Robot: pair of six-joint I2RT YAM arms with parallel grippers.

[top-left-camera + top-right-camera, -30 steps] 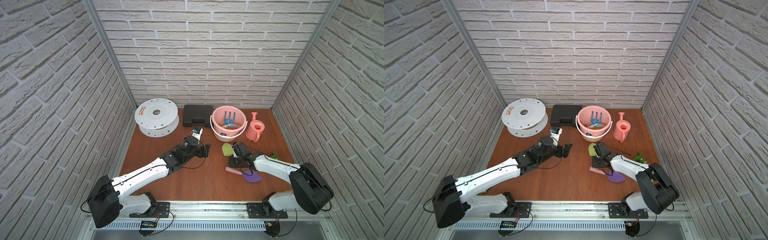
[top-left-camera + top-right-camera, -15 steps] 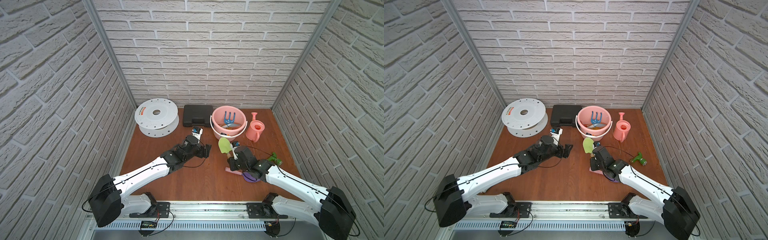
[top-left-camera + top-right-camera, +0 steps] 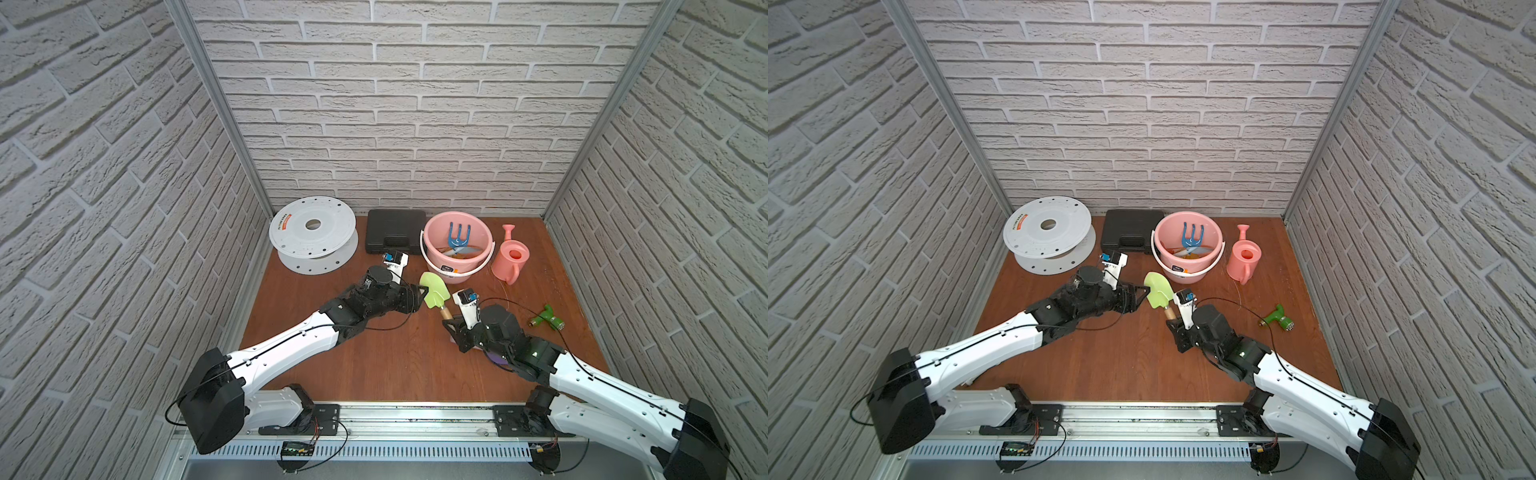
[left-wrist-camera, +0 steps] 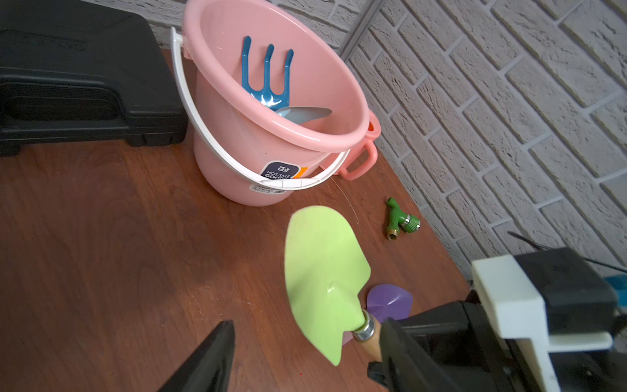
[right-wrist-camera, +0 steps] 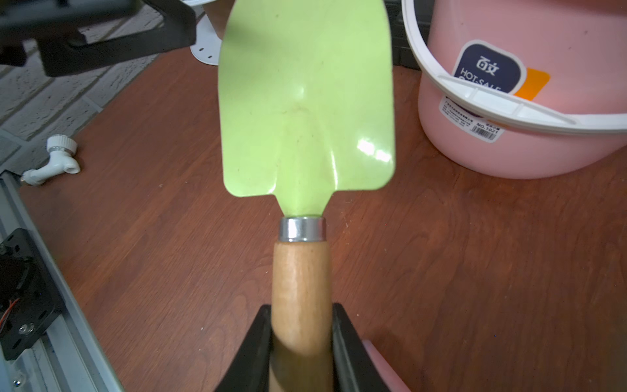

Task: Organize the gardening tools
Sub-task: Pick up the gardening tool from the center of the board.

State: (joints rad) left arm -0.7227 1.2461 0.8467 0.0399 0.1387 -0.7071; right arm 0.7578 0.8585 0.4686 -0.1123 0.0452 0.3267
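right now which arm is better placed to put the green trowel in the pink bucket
Right. The right pincer is shut on the green trowel by its wooden handle, blade close to the pink bucket. The left pincer is open by the blade, not gripping it.

Back of desk (image 3: pixel 374 365): white spool (image 3: pixel 312 226) lying flat in the left corner. Black case (image 3: pixel 397 230) just beside it, lid shut, handle facing front. Green tap (image 3: pixel 546 318) lies alone near the right wall. White tap (image 5: pixel 54 159) lies at the desk edge by the brick wall (image 5: pixel 40 95).
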